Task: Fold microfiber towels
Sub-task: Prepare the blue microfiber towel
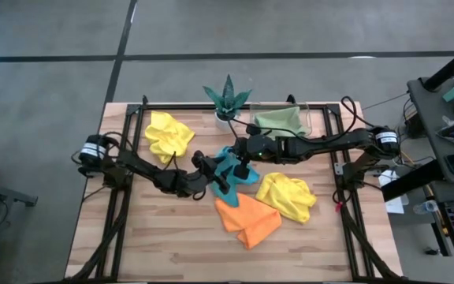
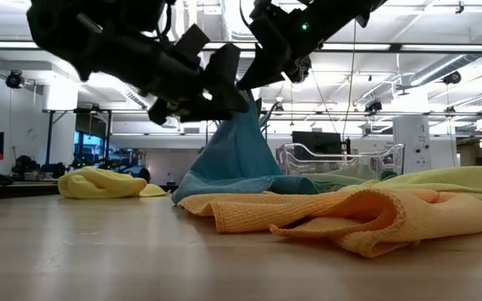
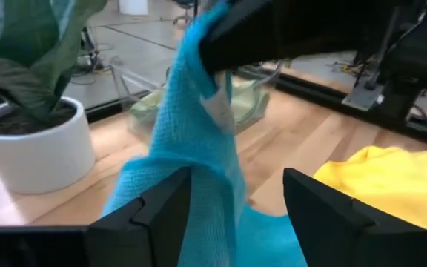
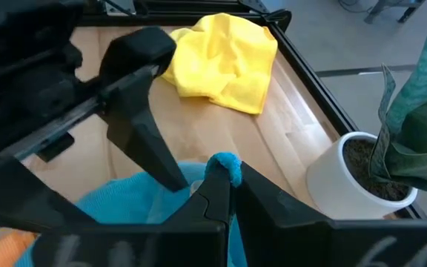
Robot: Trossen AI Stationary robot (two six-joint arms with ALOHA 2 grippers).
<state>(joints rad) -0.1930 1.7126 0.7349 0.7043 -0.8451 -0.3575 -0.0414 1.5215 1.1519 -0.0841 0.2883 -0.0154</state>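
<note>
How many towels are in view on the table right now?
5: yellow towel rear left, green towel in the clear tray, blue towel centre, second yellow towel right, orange towel front. None seems hidden.

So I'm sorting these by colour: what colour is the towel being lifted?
Sky blue towel, pinched by the right gripper; clearest in the left wrist view.

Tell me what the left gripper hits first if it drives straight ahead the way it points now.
Most likely the blue towel: it hangs from the shut right gripper right between the left gripper's open fingers. Beyond it lies the clear tray, though depth is unclear.
</note>
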